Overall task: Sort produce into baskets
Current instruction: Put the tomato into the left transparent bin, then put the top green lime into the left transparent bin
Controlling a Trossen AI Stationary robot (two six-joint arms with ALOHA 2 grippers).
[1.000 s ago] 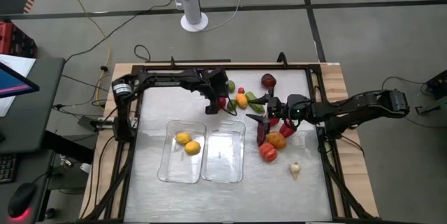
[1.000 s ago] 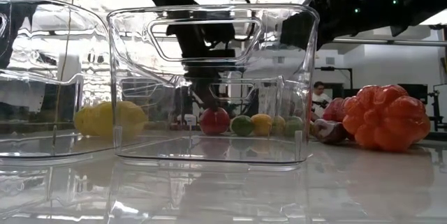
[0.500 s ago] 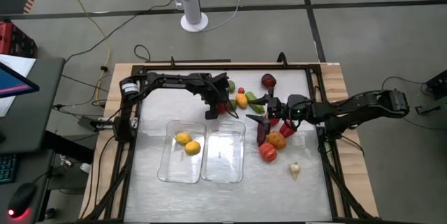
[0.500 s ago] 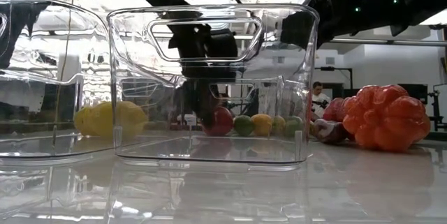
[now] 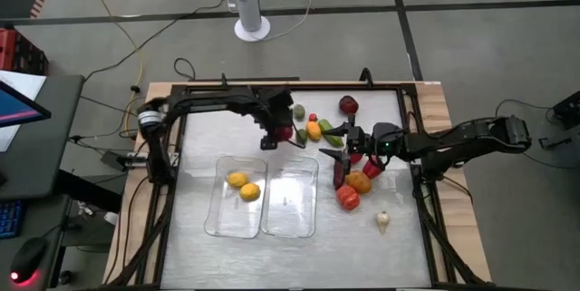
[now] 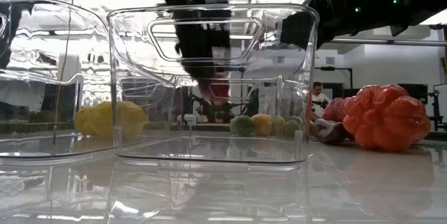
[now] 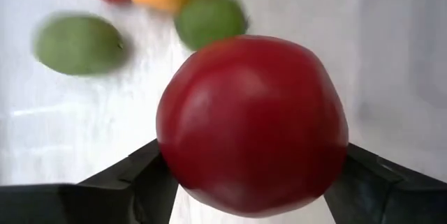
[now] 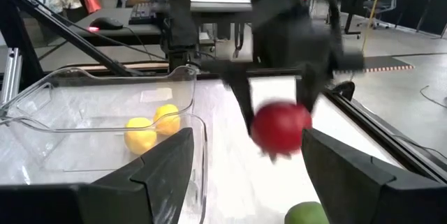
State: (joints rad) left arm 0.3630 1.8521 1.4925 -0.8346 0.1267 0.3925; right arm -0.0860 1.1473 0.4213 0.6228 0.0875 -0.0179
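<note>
Red and round, a tomato sits clamped in the left gripper's jaws, lifted off the surface just beyond the far rim of the right-hand clear basket. The left-hand basket holds two yellow lemons. The right gripper hovers high over the pile of produce beside the baskets, its jaws spread open and holding nothing.

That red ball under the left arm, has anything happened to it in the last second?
Yes. The left gripper, shut on the red fruit, has lifted it off the table; a second ago it sat among the other pieces. The right gripper, both baskets and the two yellow pieces have not moved.
</note>
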